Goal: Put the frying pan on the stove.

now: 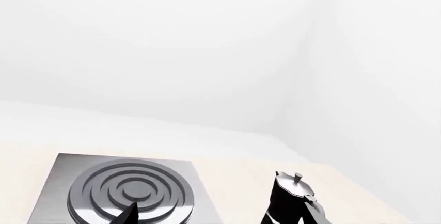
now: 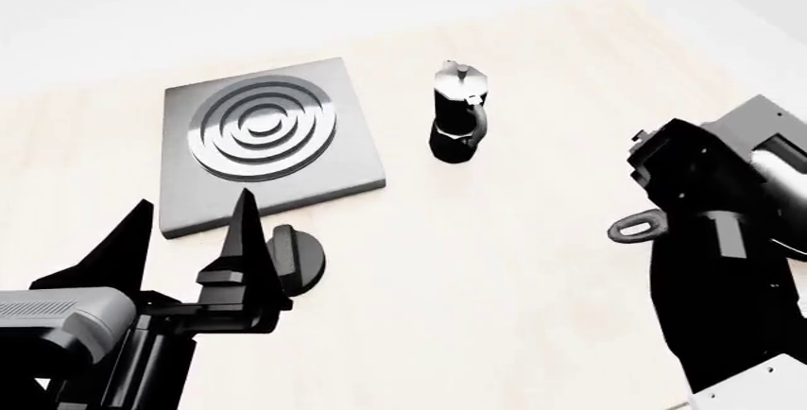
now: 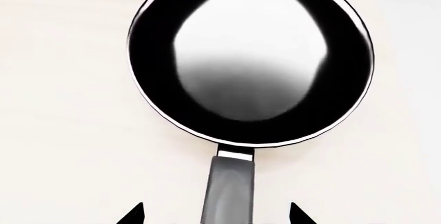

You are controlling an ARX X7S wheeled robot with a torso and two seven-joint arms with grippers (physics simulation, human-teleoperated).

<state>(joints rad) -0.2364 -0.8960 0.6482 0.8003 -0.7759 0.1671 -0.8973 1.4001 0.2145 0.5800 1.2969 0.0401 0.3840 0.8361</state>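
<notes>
Beneath right hand (image 3: 216,214): frying pan (image 3: 251,59).

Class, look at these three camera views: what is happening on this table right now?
A two-armed robot is setting up to move the frying pan to the stove. The right gripper is open, its fingertips either side of the pan's handle, not yet closed on it. The stove is bare, with a moka pot standing apart beside it and a small black knob in front. The left gripper is open and holds nothing.
</notes>
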